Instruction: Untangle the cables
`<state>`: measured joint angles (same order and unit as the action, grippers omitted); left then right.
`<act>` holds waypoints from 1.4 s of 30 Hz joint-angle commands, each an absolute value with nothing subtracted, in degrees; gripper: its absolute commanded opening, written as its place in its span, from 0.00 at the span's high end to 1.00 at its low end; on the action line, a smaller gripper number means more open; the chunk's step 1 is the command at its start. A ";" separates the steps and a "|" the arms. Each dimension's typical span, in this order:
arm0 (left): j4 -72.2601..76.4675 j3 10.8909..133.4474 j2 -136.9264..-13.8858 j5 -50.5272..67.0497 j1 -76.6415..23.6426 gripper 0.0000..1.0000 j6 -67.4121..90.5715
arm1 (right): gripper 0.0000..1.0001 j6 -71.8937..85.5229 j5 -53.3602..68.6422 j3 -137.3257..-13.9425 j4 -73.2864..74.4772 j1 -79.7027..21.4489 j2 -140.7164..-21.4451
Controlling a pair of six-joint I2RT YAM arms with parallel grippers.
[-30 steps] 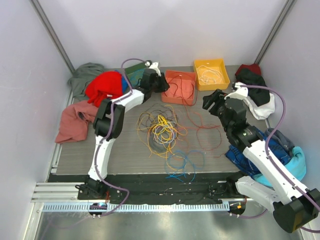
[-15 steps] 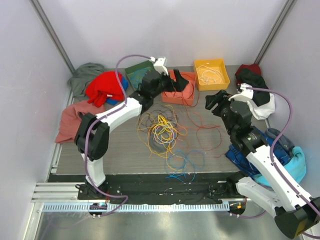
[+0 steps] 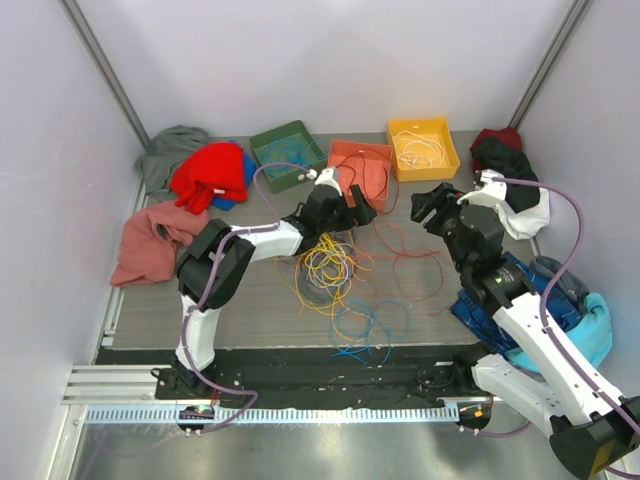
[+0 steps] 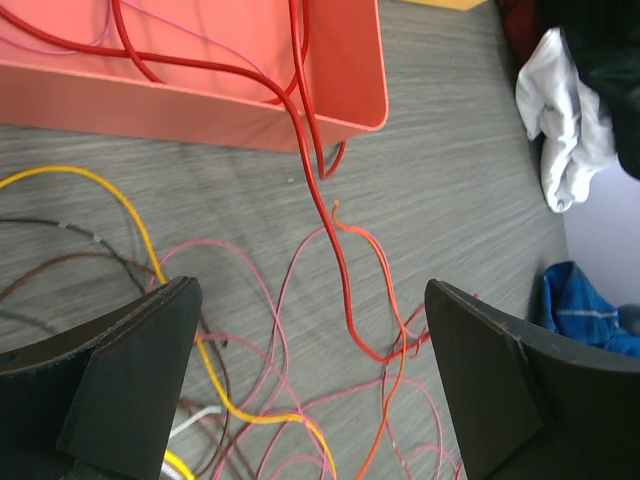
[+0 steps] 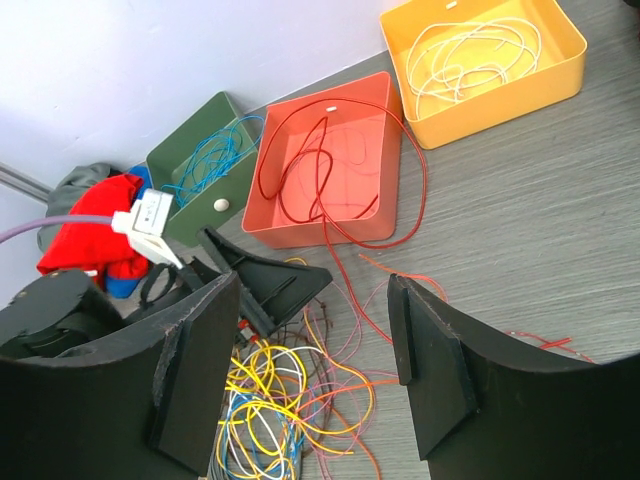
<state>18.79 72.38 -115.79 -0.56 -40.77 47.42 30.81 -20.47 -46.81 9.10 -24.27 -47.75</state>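
The cables (image 3: 325, 265) lie in a loose tangle of yellow, brown, blue, white and pink loops mid-table, also seen in the right wrist view as cables (image 5: 265, 410). A red cable (image 4: 340, 270) hangs over the red bin's rim (image 4: 370, 110) onto the table, with pink and orange strands beside it. My left gripper (image 3: 350, 212) hovers low just in front of that bin, at the tangle's far edge. In its wrist view the left gripper (image 4: 310, 285) is open and holds nothing. My right gripper (image 3: 432, 205) hangs open and apart at the right, and the right gripper (image 5: 312, 290) looks down on the tangle.
Along the back stand a green bin (image 3: 287, 150) with blue wire, the red bin (image 3: 362, 172) and a yellow bin (image 3: 423, 148) with white wire. Clothes are heaped at the left (image 3: 210, 170) and at the right (image 3: 515, 185), with blue garments (image 3: 560, 300) under the right arm.
My left arm moved level from the red bin toward the tangle. Its jaws now stand wide. The right arm shifted slightly.
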 commanded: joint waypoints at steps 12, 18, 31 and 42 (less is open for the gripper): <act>27.86 81.21 -125.94 3.16 -40.78 0.30 52.47 | 0.32 30.67 -22.15 -46.05 8.00 -24.26 -47.28; 29.26 82.18 -126.48 4.40 -40.78 0.70 53.00 | 0.32 30.24 -22.50 -46.05 7.91 -24.35 -47.46; 31.11 79.28 -115.32 5.89 -37.71 1.00 51.06 | 0.32 30.24 -22.50 -46.14 8.00 -24.35 -46.32; 27.95 91.82 -111.08 4.92 -30.68 1.00 48.43 | 0.32 30.50 -22.33 -46.41 8.26 -24.35 -46.14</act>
